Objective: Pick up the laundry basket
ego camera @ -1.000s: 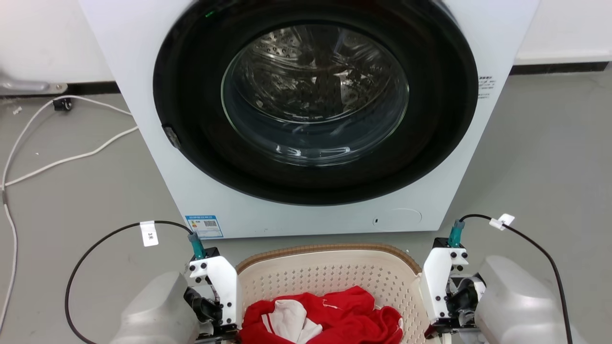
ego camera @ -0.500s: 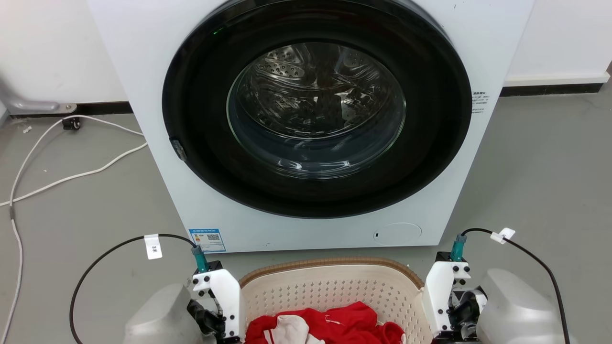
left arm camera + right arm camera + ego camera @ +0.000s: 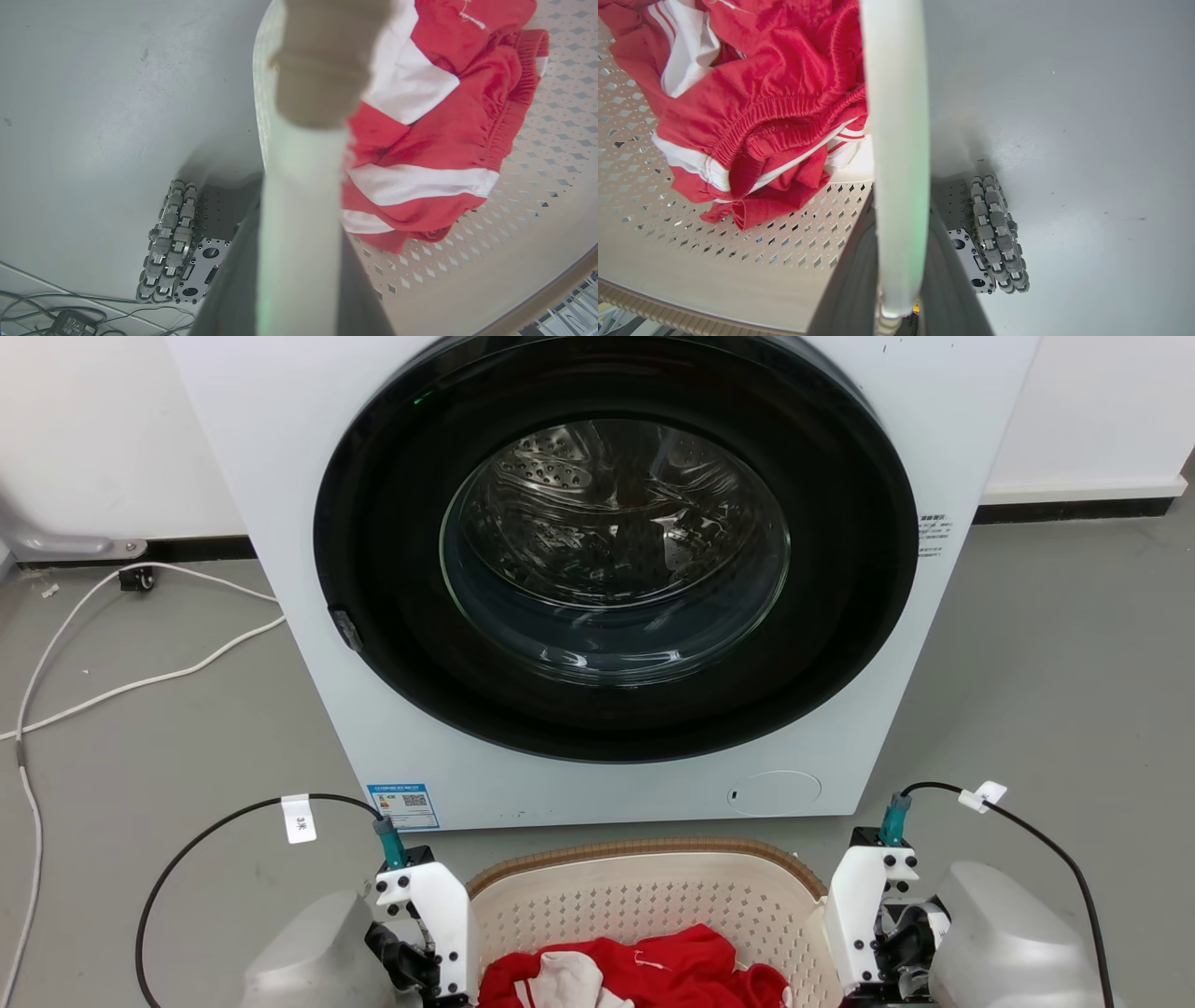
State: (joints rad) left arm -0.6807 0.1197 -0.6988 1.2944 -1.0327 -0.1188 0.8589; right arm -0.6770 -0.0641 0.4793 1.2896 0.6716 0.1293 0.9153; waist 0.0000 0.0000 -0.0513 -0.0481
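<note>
Jaws of left gripper point(image 3: 299, 280) and right gripper point(image 3: 899, 261) each clamp a white side handle point(image 3: 301, 186) of the laundry basket point(image 3: 607, 901). Basket is near, between them, washing machine point(image 3: 597, 588) just beyond; red clothes point(image 3: 672, 966) inside.

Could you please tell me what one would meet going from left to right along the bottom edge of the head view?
Left forearm → left gripper → laundry basket → right gripper → right forearm.
</note>
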